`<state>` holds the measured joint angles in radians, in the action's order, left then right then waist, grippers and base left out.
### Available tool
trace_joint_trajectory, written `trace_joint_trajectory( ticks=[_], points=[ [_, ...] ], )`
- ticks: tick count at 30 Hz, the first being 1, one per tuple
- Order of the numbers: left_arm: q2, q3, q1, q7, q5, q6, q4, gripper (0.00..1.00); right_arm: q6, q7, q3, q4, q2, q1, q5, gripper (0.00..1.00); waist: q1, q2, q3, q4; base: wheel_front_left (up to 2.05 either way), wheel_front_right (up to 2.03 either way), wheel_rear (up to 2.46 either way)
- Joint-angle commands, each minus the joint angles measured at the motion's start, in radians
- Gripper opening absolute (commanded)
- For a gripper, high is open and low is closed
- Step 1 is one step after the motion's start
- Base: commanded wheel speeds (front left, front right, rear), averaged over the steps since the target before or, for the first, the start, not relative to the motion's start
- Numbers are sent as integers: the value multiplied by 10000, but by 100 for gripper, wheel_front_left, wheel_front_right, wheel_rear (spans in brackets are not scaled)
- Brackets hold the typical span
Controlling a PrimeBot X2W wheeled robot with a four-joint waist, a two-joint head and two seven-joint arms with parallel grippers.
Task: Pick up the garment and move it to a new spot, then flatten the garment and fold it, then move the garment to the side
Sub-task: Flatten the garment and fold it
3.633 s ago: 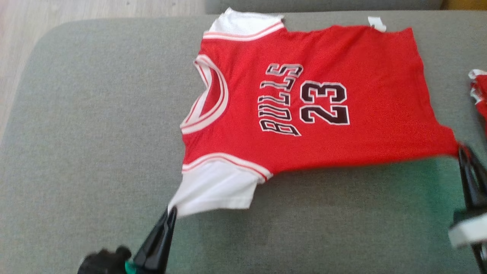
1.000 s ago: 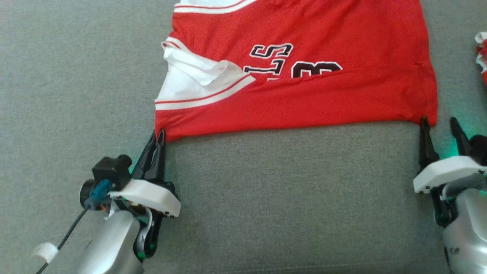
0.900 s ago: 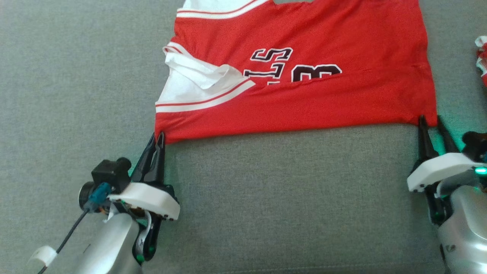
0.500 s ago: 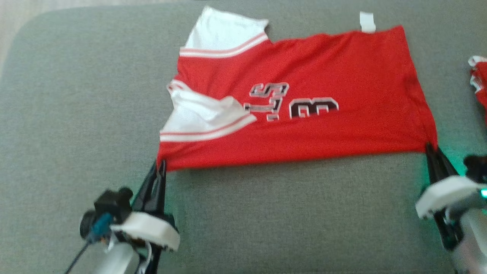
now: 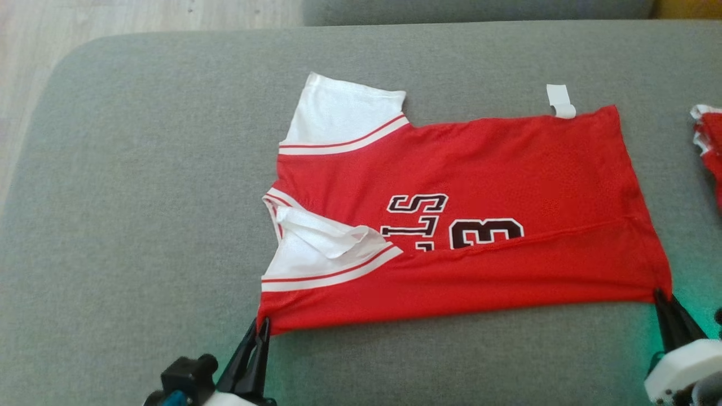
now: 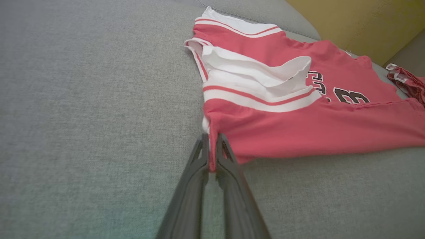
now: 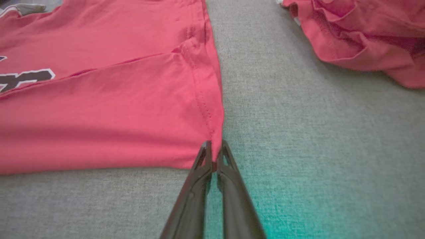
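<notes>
The garment is a red jersey (image 5: 479,186) with white sleeves, black lettering and a number, spread on the grey cushion (image 5: 141,197). Its near long edge is folded up over the front, covering the lower half of the print. My left gripper (image 5: 260,326) is shut on the fold's near left corner, the cloth pinched between its fingertips (image 6: 211,151). My right gripper (image 5: 661,297) is shut on the near right corner, at the hem (image 7: 215,153). A white sleeve (image 6: 259,78) lies crumpled on top of the fold.
A second red garment (image 5: 709,146) lies bunched at the cushion's right edge, seen close in the right wrist view (image 7: 362,36). Wooden floor (image 5: 141,17) shows past the cushion's far left corner. A yellow wall (image 6: 358,23) stands behind the sofa.
Since the earliest frame the jersey's near edge has been folded up over the print. The right gripper, open a second ago, has shut on the hem corner. The head camera has tilted, shifting the picture.
</notes>
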<state>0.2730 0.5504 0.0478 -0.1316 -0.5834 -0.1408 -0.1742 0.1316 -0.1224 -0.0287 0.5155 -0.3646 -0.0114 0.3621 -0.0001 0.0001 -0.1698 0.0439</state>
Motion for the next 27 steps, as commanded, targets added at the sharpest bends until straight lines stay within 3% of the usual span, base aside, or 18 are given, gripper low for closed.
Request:
trace_joint_trajectory(
  ticks=[1, 2, 4, 5, 6, 7, 10, 14, 15, 19, 20, 25, 27],
  points=[
    [235, -399, -219, -7, -73, -63, 321, 0, -9, 31, 46, -349, -239, -43, 22, 92, 1, -1, -44, -84, 0, 0, 0],
    [257, -437, -228, -7, -105, -67, 314, 0, -9, 86, 75, -462, -175, -75, -21, 100, 1, -1, -54, -137, 0, 0, 0],
    [262, -531, -287, -24, -189, -76, 246, 0, -9, 107, 227, -664, -37, -101, -75, 100, 1, -1, -91, -248, 0, 0, 0],
    [273, -548, -317, 19, -187, -125, 196, 7, -9, 113, 327, -741, 24, -108, -120, 100, 1, -1, -107, -305, 0, 0, 0],
    [286, -561, -352, 61, -165, -193, 165, 45, -9, 101, 435, -827, 66, -111, -188, 100, 1, -1, -127, -369, 0, 0, 0],
    [296, -590, -401, 51, -117, -281, 182, 100, -9, 67, 556, -918, 111, -115, -249, 100, 1, -1, -147, -422, 0, 0, 0],
    [589, -886, -699, -99, 101, -551, 678, 100, -9, -15, 769, -1482, 262, -74, -404, 100, 1, -1, -317, -709, 0, 0, 0],
    [1195, -1180, -1338, 106, 307, -494, 1385, 100, -9, -32, 596, -2131, 284, 7, -251, 100, 1, -1, -572, -877, 0, 0, 0],
    [1721, -1277, -2064, 649, 473, -321, 1915, 100, -9, 107, 420, -2522, 277, 108, -39, 100, 1, -1, -779, -1005, 0, 0, 0],
    [2684, -1328, -4069, 2242, 671, 309, 2679, 100, -9, 433, -51, -3114, 143, 569, -7, 100, 1, -1, -1312, -1393, 0, 0, 0],
    [2684, -1328, -4069, 2242, 671, 309, 2679, 100, -9, 433, -51, -3114, 143, 569, -7, 100, 1, -1, -1312, -1393, 0, 0, 0],
    [3039, -761, -7047, 4526, 360, 1836, 2155, 100, -9, 503, -509, -3405, 81, 1282, -2, 100, 1, -1, -2062, -1783, 0, 0, 0],
    [2959, -512, -8090, 5362, 172, 2195, 1476, 100, -9, 500, -742, -3408, 80, 1529, 41, 100, 1, -1, -2300, -1965, 0, 0, 0]
  ],
)
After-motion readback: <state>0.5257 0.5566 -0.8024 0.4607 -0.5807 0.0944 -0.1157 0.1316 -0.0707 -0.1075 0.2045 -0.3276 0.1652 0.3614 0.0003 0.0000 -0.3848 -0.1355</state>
